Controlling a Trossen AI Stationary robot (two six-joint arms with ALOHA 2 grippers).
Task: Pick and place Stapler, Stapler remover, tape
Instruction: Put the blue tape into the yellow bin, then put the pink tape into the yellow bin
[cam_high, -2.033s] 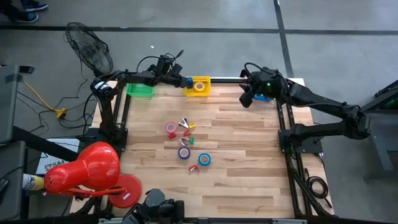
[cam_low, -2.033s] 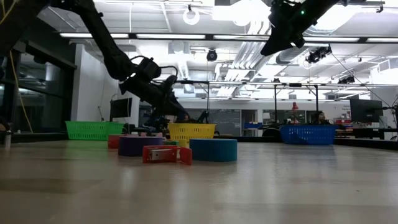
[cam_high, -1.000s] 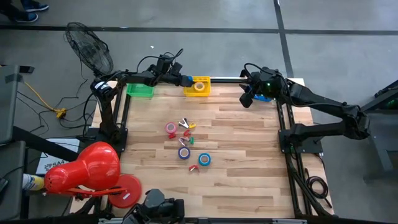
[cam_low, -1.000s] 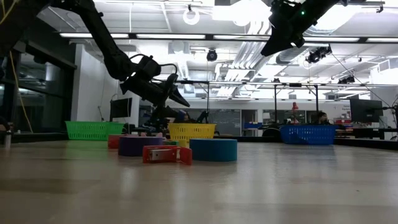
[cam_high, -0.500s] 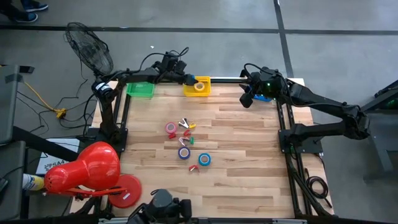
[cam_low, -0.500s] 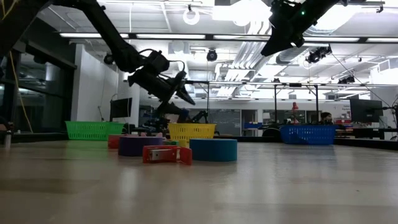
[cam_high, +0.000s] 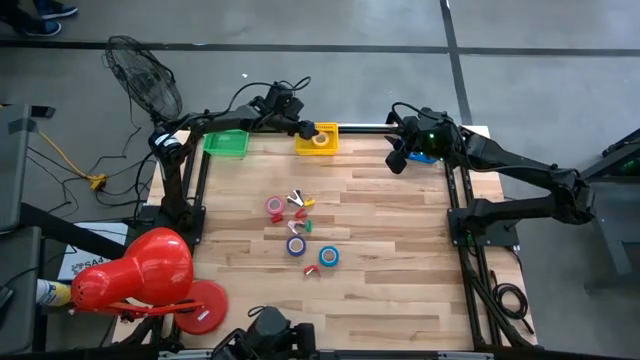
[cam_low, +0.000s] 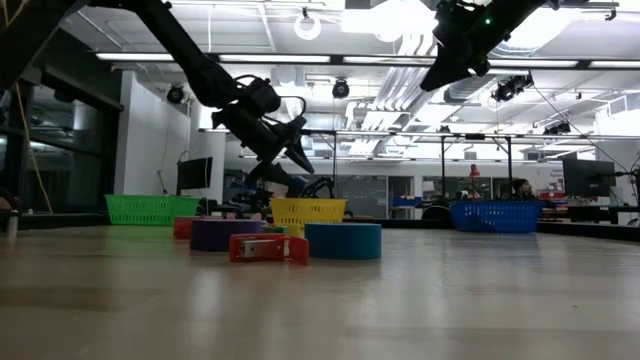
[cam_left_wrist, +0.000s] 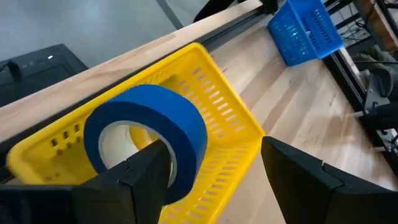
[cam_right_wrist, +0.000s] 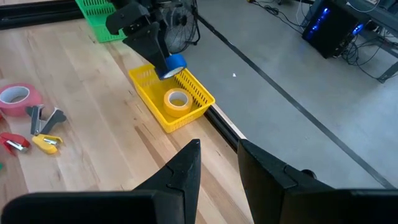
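From where I stand, the left claw (cam_high: 304, 127) hangs above the yellow basket (cam_high: 318, 139) at the table's (cam_high: 400, 260) far edge, around 12 o'clock, its fingers spread wide with a blue tape roll (cam_left_wrist: 149, 140) hooked on one finger, directly over the basket's open top. A yellow tape roll (cam_right_wrist: 177, 99) already lies inside that basket. Near the table's middle sit the other rolls: a pink-red one (cam_high: 275, 206) toward 10 o'clock of the cluster, a purple-blue one (cam_high: 296, 245) and a blue one (cam_high: 329, 256) toward 5 o'clock, with small red, yellow and green pieces (cam_high: 300, 212) scattered between them. A green basket (cam_high: 226, 144) stands at 11 o'clock on the far edge and a blue basket (cam_left_wrist: 305, 31) at 1 o'clock. The right claw (cam_high: 395, 160) waits in the air beside the blue basket, fingers a small way apart and holding nothing.
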